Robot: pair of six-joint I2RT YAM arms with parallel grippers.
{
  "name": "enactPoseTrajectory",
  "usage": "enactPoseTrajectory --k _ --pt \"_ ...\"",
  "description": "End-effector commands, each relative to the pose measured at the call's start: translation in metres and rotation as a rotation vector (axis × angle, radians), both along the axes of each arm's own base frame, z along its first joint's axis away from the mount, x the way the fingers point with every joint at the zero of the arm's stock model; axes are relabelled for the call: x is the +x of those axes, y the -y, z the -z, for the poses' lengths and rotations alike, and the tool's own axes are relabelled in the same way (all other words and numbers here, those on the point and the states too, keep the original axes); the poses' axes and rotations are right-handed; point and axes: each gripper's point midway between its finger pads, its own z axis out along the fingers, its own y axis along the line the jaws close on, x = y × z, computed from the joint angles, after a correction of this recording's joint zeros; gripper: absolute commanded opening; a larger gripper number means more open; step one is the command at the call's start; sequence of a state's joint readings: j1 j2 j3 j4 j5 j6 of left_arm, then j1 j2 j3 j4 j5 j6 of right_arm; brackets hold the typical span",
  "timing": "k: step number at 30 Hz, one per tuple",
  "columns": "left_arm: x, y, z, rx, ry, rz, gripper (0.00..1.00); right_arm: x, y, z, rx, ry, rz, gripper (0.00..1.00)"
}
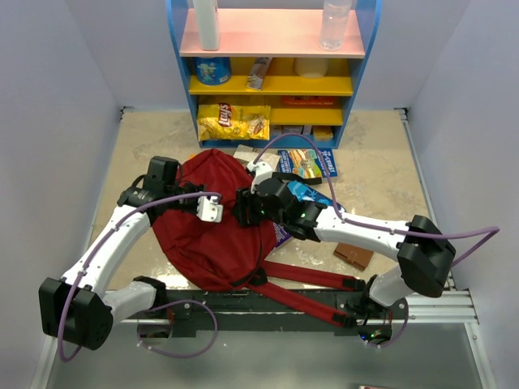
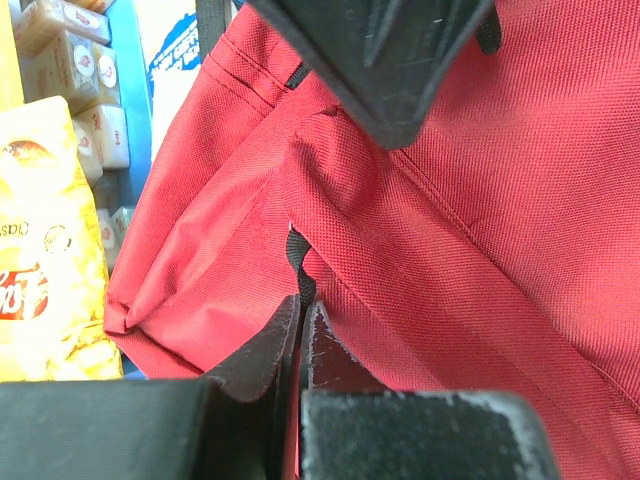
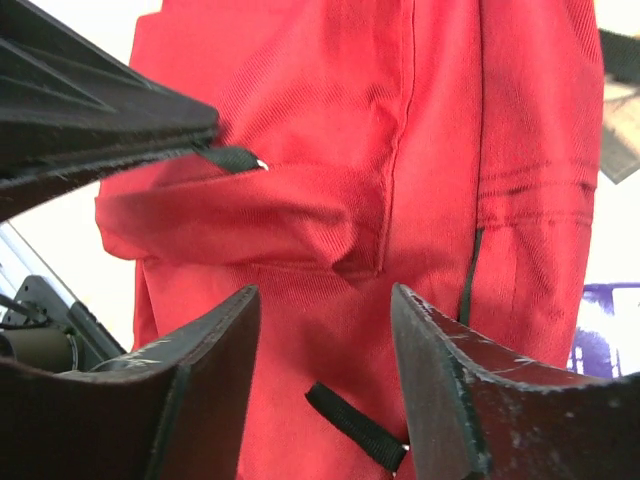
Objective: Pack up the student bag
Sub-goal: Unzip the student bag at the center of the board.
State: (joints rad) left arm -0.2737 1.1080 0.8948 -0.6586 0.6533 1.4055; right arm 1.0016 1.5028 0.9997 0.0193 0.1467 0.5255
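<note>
Student bag (image 1: 203, 243) lies directly under both arms: left gripper (image 2: 303, 315) pinches a fabric fold, right gripper (image 3: 325, 300) hangs spread just right of it.

Dark-red student bag (image 1: 203, 235) slumped centre, straps trailing nearside.

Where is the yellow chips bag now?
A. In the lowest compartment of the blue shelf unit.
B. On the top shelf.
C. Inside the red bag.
A: the yellow chips bag sits in the bottom compartment of the blue shelf unit, beyond the student bag.
</note>
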Motion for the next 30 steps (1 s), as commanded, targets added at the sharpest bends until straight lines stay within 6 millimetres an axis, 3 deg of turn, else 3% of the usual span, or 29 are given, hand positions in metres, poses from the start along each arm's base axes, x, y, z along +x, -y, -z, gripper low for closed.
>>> enactPoseTrajectory --k 1,17,21,22,30 --pt "0.002 0.005 -0.012 -0.034 0.032 0.013 0.00 0.019 -0.010 -0.038 0.053 0.121 0.015 0.56" --pt "-0.001 0.005 -0.012 -0.021 0.024 0.030 0.00 0.032 -0.023 -0.022 0.012 0.133 0.015 0.36" --pt "-0.001 0.006 -0.012 -0.026 0.023 0.035 0.00 0.032 -0.019 -0.023 -0.001 0.144 0.019 0.13" --pt "-0.002 0.006 -0.010 -0.025 0.019 0.034 0.00 0.032 -0.017 -0.024 -0.002 0.148 0.026 0.00" --pt "-0.004 0.004 -0.006 -0.009 0.016 0.036 0.00 0.031 -0.004 -0.019 -0.014 0.153 0.056 0.00"
